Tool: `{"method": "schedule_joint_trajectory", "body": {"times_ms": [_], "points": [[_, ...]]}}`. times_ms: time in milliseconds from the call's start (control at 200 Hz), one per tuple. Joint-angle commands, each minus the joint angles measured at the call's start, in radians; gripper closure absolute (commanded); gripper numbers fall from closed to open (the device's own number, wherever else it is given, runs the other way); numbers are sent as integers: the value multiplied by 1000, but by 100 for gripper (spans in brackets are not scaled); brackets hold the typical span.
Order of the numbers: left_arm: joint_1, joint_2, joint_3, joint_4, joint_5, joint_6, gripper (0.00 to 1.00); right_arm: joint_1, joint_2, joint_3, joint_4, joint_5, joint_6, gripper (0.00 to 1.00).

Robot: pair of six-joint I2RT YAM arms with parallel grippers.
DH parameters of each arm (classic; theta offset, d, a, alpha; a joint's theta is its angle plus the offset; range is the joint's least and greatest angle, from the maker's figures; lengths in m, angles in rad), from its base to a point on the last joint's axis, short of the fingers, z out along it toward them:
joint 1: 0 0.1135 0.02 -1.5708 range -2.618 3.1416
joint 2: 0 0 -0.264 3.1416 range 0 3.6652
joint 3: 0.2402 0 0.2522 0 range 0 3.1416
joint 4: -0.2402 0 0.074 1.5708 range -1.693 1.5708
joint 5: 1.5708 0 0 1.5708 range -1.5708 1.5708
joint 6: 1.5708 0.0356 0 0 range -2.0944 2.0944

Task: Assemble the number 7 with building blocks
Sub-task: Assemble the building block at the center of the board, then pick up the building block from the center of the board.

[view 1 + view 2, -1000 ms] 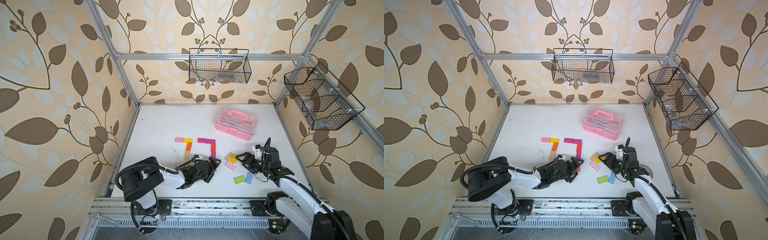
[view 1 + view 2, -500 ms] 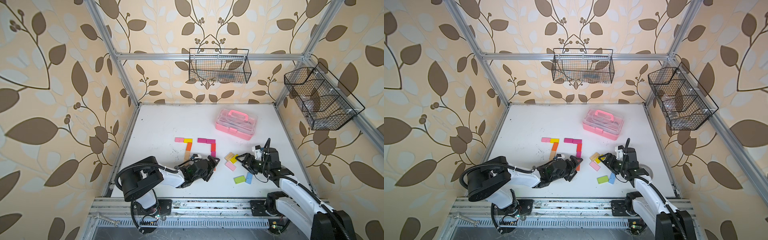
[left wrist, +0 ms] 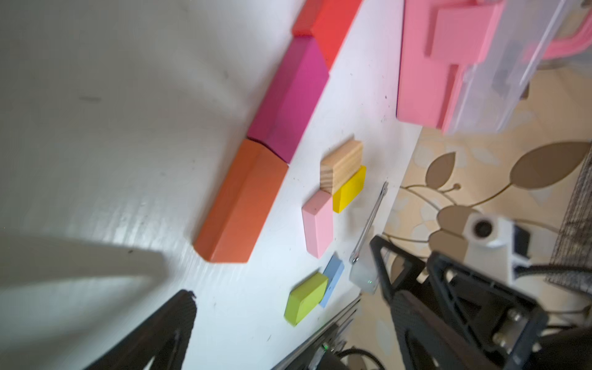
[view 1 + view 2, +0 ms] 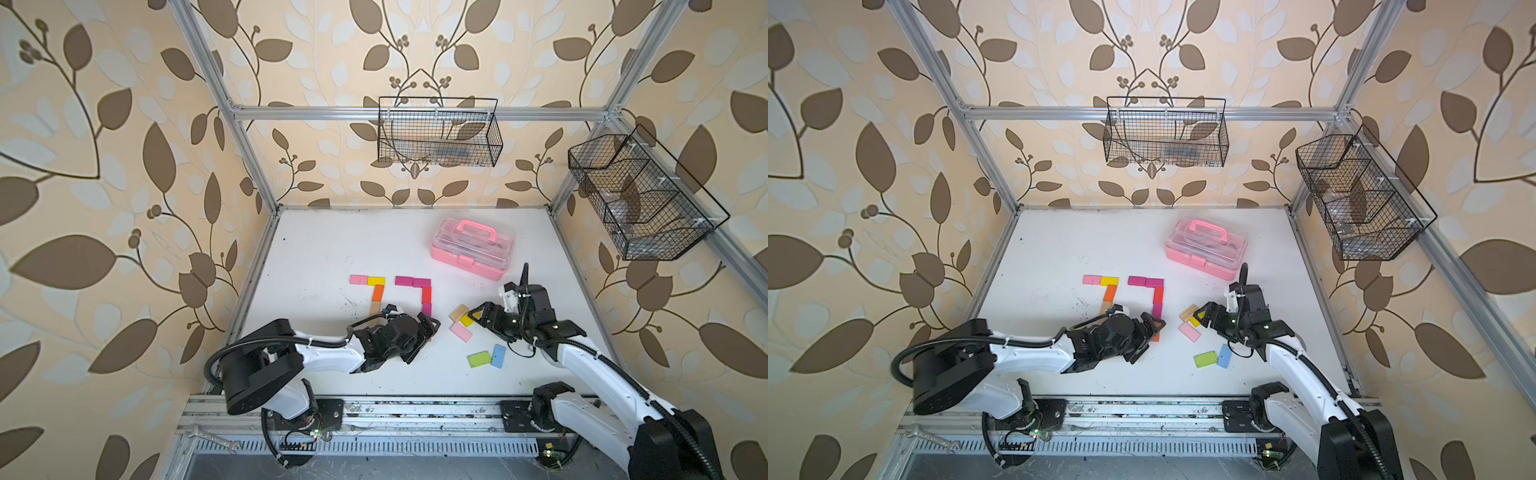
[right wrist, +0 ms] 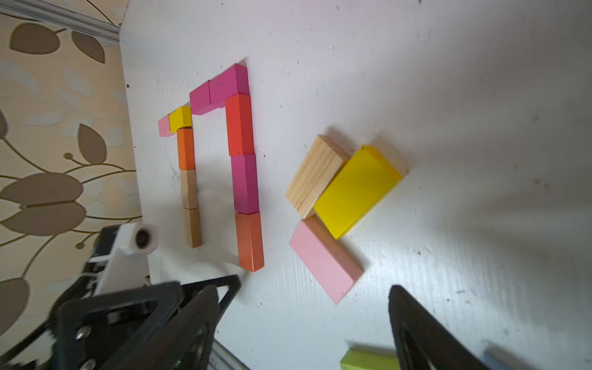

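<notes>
Two figures of building blocks lie side by side mid-table. One number 7 (image 4: 376, 291) has a pink and yellow bar over an orange and wood stem. The other number 7 (image 4: 424, 291) has a magenta bar with a red, a magenta (image 3: 288, 96) and an orange block (image 3: 240, 205) going down. My left gripper (image 4: 424, 343) stands open at that orange end, touching nothing. Loose wood (image 5: 315, 174), yellow (image 5: 357, 190), pink (image 5: 325, 258), green (image 4: 478, 359) and blue (image 4: 498, 356) blocks lie to the right. My right gripper (image 4: 478, 320) hangs open over them, empty.
A pink clear-lidded case (image 4: 473, 249) stands behind the blocks at the back right. Wire baskets hang on the back wall (image 4: 438, 133) and the right wall (image 4: 640, 199). The two grippers are close together near the front. A wrench (image 4: 212, 438) lies on the front rail.
</notes>
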Motion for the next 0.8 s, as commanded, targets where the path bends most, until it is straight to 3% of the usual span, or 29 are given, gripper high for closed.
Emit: {"method": "schedule_joint_trajectory", "body": {"times_ms": [0, 130, 250, 410, 555, 795], "points": [[-5, -160, 197, -511, -101, 297, 1, 34, 88, 85, -180, 170, -86, 16], [102, -265, 378, -897, -185, 565, 1, 69, 178, 134, -191, 240, -64, 18], [350, -323, 464, -1092, -129, 810, 1, 81, 249, 164, -168, 268, -46, 22], [633, -289, 494, -1193, -60, 1103, 1, 97, 340, 193, -138, 311, -30, 25], [774, -250, 432, -1139, 16, 1201, 1, 114, 404, 214, -110, 329, -7, 26], [851, -258, 336, -1031, 27, 1266, 1, 144, 494, 281, -105, 369, 13, 27]]}}
